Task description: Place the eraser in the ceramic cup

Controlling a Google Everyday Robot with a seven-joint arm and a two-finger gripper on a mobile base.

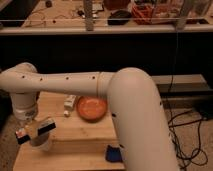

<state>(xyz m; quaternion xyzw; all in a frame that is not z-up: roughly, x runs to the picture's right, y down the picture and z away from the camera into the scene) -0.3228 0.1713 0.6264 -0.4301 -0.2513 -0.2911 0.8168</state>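
Gripper (34, 131) just abv ceramic cup (43, 145); orange bowl (91, 108) nearby

The desk (80, 136) carries one orange bowl (91, 108), one ceramic cup (42, 145), two white objects (69, 103), one blue object (114, 153); one end effector (34, 131) hangs over the cup.

You see the ceramic cup (42, 145), small, round, pale whitish-grey and plain-sided, standing upright near the front left corner of the wooden table (85, 136). The gripper (34, 132) sits right over its mouth and partly hides it. You cannot pick out the eraser for certain.
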